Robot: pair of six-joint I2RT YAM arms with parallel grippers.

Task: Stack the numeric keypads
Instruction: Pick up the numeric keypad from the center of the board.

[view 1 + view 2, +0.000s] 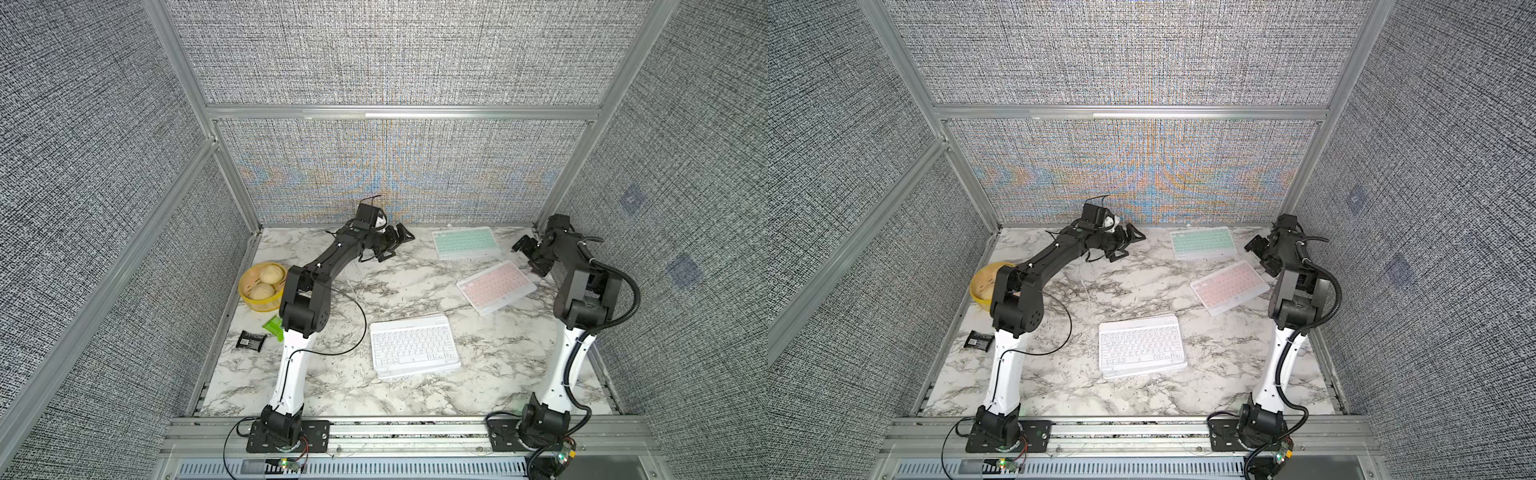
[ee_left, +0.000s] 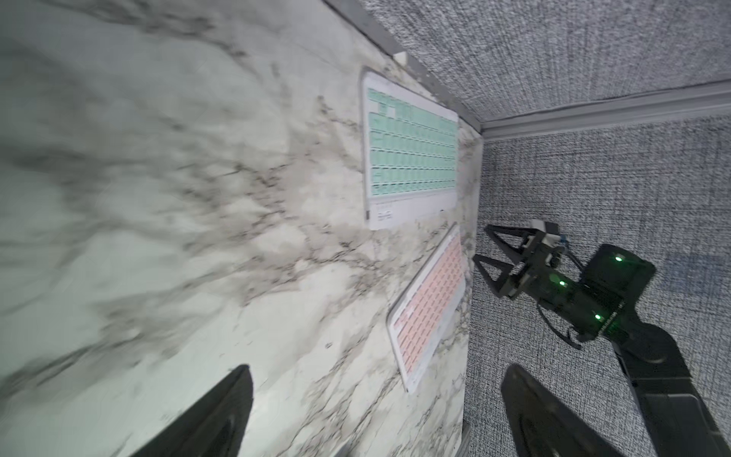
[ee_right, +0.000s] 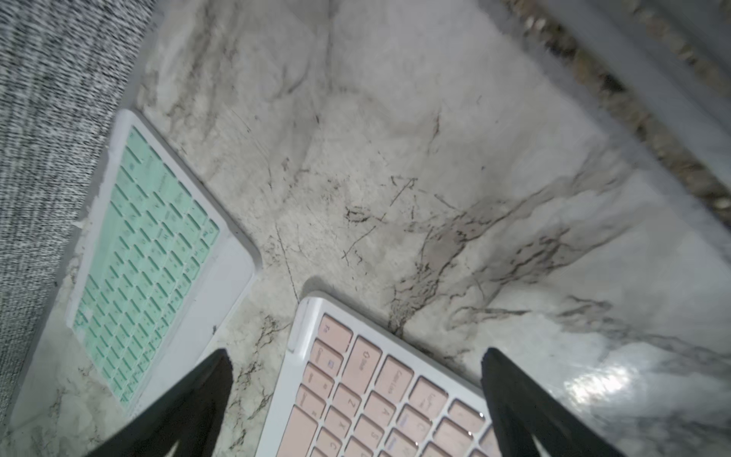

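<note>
Three numeric keypads lie on the marble table in both top views. A white-keyed keypad (image 1: 415, 347) (image 1: 1142, 345) sits front centre, with a second white edge showing under it. The mint keypad (image 1: 464, 242) (image 2: 411, 158) (image 3: 150, 257) lies by the back wall. The pink keypad (image 1: 496, 286) (image 2: 431, 304) (image 3: 395, 395) lies askew at the right. My left gripper (image 1: 399, 245) (image 2: 377, 372) hovers open at back centre, left of the mint keypad, holding nothing. My right gripper (image 1: 528, 255) (image 3: 356, 352) is open just above the pink keypad's right end.
A yellow basket (image 1: 259, 286) with round buns stands at the left edge. A green packet (image 1: 274, 326) and a black packet (image 1: 250, 340) lie in front of it. Grey fabric walls with metal rails close in the table on three sides.
</note>
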